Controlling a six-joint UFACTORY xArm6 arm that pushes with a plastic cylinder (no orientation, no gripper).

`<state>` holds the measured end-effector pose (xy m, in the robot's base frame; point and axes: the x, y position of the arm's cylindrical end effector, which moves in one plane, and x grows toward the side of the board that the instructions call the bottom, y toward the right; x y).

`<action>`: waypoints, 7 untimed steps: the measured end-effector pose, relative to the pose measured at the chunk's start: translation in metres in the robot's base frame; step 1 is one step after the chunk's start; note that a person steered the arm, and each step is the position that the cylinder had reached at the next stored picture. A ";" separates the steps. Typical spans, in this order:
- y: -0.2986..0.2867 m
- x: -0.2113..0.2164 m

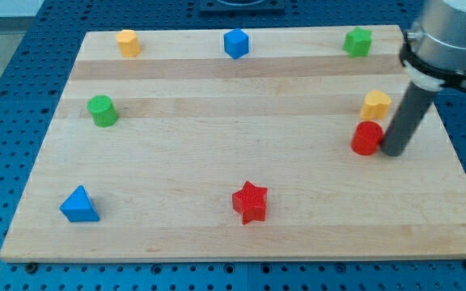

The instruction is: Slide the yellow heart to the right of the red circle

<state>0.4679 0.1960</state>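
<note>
Blue pegboard frames the pale wooden board (241, 97), and we have eight blocks spread across it. Along the far edge sit a yellow block (128, 42) on the left, a blue cube (235, 43) in the middle and a green block (357, 41) toward the right. A green cylinder (102, 111) stands on the left side, a blue triangle (79, 204) holds the near left corner, and a red star (250, 202) sits near the front, about centre. All of these are well apart from the action on the right.

Over there, the yellow heart (374, 104) sits just beyond the red circle (367, 138) and a shade to its right, the two nearly touching. The heart is a small orange-yellow piece, its lobes hard to make out from here. We carry no gripper, only the dark rod, so nothing is grasped. My tip (395, 152) is planted right beside the red circle on its right, just near of the heart, occupying the spot to the circle's right.
</note>
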 end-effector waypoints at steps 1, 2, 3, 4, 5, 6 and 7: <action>-0.036 -0.021; -0.081 -0.039; -0.101 -0.044; -0.075 -0.037; -0.016 -0.031; 0.042 -0.030; 0.077 -0.046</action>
<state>0.4216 0.2734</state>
